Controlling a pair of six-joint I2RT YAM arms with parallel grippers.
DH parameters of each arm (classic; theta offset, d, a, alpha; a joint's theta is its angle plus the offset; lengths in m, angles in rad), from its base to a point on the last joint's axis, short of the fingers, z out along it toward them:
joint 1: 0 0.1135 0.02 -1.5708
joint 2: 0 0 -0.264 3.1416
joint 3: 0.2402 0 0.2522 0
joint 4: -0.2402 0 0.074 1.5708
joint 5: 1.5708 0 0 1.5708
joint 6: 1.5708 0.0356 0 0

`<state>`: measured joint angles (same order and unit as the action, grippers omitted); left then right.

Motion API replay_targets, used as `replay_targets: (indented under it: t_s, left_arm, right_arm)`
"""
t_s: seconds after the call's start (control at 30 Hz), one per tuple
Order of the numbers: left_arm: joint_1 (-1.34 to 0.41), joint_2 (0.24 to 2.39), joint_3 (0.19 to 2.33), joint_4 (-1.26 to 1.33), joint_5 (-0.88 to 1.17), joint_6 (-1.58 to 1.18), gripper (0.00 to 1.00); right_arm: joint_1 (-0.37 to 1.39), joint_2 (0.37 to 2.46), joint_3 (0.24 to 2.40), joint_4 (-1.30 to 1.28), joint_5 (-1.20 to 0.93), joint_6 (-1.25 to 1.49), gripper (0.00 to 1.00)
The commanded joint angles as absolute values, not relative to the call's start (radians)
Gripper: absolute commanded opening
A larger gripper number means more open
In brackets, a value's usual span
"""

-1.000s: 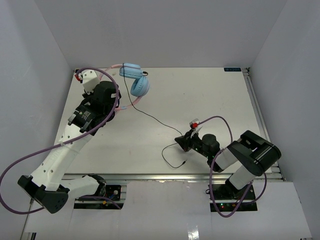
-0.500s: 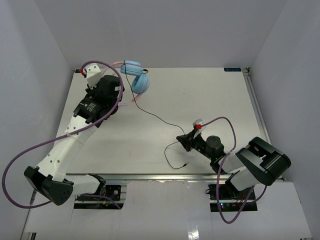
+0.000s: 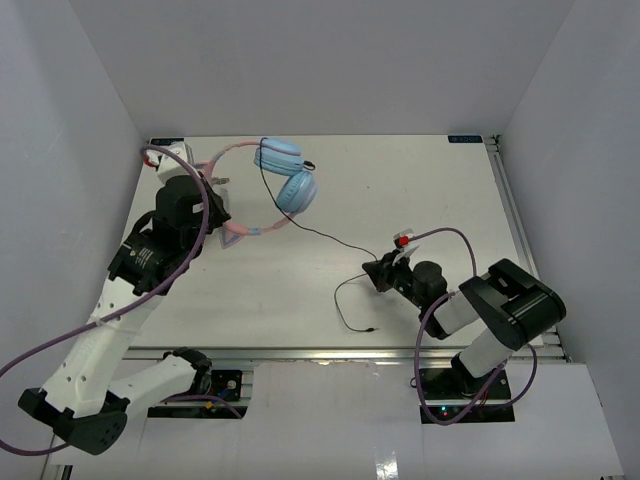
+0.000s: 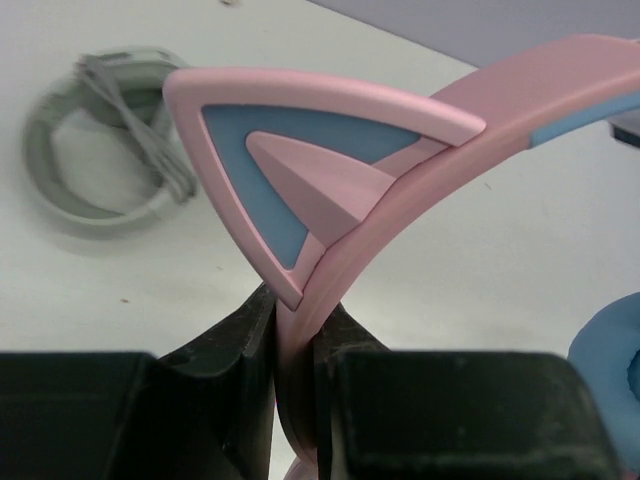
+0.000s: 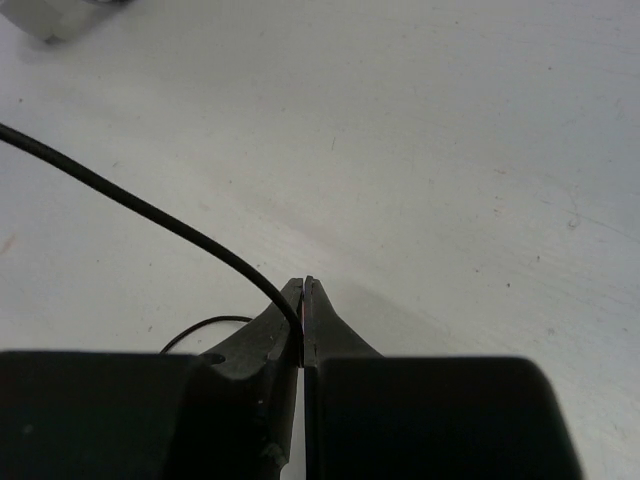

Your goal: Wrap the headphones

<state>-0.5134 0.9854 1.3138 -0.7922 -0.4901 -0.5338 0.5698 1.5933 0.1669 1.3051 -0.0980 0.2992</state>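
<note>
The headphones (image 3: 297, 190) hang off the table at the back left, their two light-blue earcups side by side. My left gripper (image 3: 217, 200) is shut on the pink headband (image 4: 420, 180) just below a pointed cat ear (image 4: 290, 150). An earcup edge (image 4: 612, 350) shows at the right of the left wrist view. The thin black cable (image 3: 335, 238) runs from the earcups to my right gripper (image 3: 376, 274), which is shut on it. In the right wrist view the cable (image 5: 150, 210) enters the closed jaws (image 5: 303, 292) from the left. Its loose end (image 3: 350, 318) curls on the table.
A grey-white looped band (image 4: 60, 190) lies on the table behind the cat ear in the left wrist view. White walls close the table at the back and both sides. A metal rail (image 3: 330, 352) runs along the near edge.
My left arm has swung the headphones rightward, so the earcups sit further right and the headband has turned. My right gripper has shifted slightly right and back, still gripping the cable.
</note>
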Motion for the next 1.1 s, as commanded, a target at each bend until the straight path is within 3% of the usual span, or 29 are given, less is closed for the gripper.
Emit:
replay_targets:
  t_s: [0.0,0.13,0.47,0.73,0.93,1.07]
  left_arm:
    - [-0.514,0.923,1.272,-0.658,0.048,-0.452,0.00]
    - [-0.514,0.908,1.219,-0.661,0.372,-0.401,0.00]
    - [-0.517,0.942,1.123,-0.681,0.615,-0.254,0.00]
    - [-0.646,1.056,1.128,-0.769,0.235,-0.212,0.00]
    - [-0.756,1.207,1.174,-0.817,-0.080,-0.198,0.00]
    - [-0.767,1.275,1.188,-0.846,-0.229,-0.199,0.00]
  right_arm:
    - [0.536,1.619,0.241,1.885,-0.157,0.342,0.08]
    - [0.507,1.606,0.289,1.853,-0.240,0.362,0.08]
    - [0.479,1.424,0.503,1.363,-0.382,0.271,0.08]
    - [0.440,1.364,0.945,0.518,-0.495,0.082,0.08]
    - [0.435,1.383,1.157,0.167,-0.483,-0.005,0.08]
    - [0.434,1.379,1.205,0.096,-0.503,-0.063,0.08]
